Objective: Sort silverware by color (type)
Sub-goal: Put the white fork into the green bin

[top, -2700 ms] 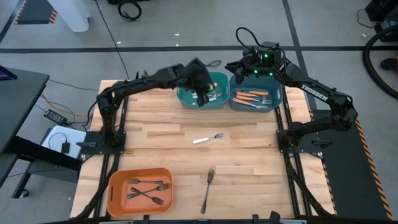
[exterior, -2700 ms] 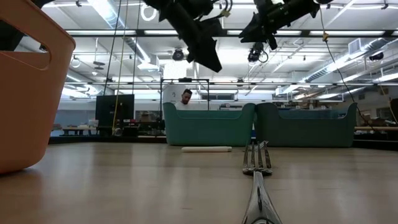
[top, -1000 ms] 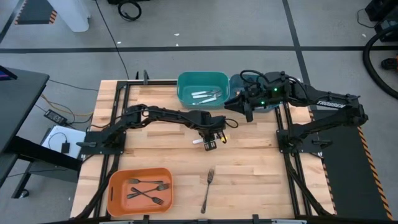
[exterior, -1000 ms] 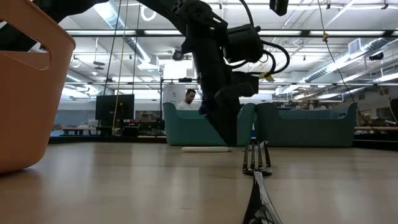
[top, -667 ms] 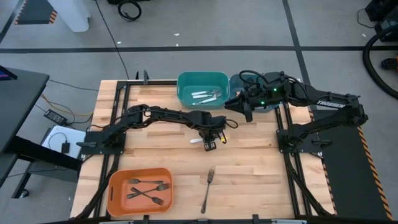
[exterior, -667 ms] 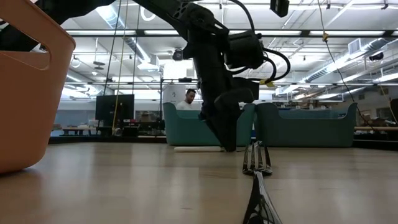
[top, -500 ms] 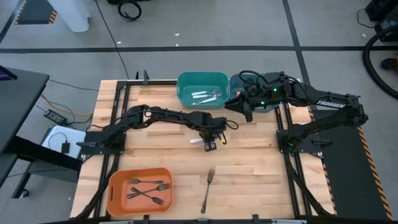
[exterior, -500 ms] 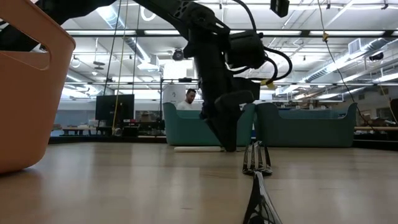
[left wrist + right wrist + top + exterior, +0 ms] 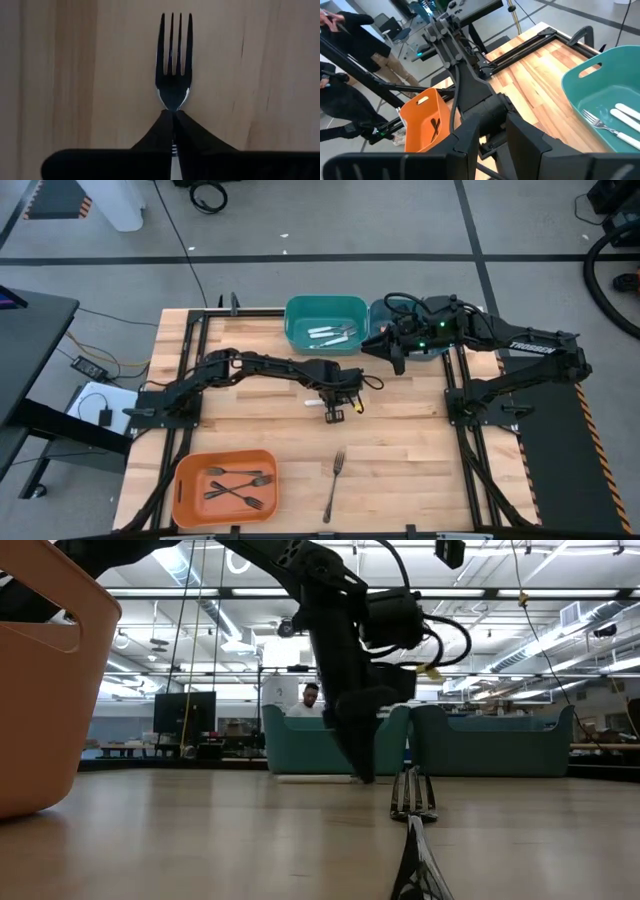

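- Left pincer [image 9: 337, 411] has closed since the earlier frame, gripping the white-handled fork [image 9: 173, 75] on the table [image 9: 400, 460].
- Fork tines project beyond the fingertips.
- Right pincer [image 9: 492, 131] is parted.

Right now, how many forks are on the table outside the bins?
2. A white-handled fork lies mid-table, pinched by the left gripper. A dark fork lies near the front edge, right of the orange bin. The arm may hide others.
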Controlling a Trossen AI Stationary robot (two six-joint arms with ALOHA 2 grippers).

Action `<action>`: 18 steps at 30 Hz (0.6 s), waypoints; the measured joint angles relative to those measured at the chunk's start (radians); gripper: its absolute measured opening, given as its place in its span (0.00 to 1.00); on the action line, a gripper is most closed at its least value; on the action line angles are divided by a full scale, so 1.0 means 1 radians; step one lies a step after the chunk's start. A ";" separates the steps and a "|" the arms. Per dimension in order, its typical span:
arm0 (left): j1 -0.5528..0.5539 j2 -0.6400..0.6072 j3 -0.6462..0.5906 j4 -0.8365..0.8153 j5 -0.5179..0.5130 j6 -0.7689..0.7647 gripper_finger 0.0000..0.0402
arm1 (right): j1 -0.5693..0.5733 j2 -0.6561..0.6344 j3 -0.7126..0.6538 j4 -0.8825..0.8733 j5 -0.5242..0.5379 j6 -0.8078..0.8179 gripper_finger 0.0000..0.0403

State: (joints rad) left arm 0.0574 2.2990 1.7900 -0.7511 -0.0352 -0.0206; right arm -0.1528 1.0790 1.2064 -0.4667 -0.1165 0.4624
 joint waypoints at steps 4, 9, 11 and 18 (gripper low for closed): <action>0.014 -0.056 -0.002 -0.014 0.008 0.007 0.02 | -0.010 0.000 0.000 0.000 0.000 -0.020 0.26; 0.036 -0.117 0.000 -0.055 0.013 0.064 0.02 | -0.038 -0.001 0.000 0.000 -0.003 -0.020 0.26; 0.052 -0.150 -0.001 -0.064 0.012 0.107 0.02 | -0.051 -0.006 0.000 0.000 -0.004 -0.026 0.26; 0.166 -0.273 0.001 -0.039 -0.015 0.170 0.03 | -0.087 -0.039 0.000 0.014 -0.007 -0.080 0.26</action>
State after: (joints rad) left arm 0.2234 2.0256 1.7912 -0.7897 -0.0501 0.1489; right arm -0.2402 1.0400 1.2068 -0.4523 -0.1234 0.3828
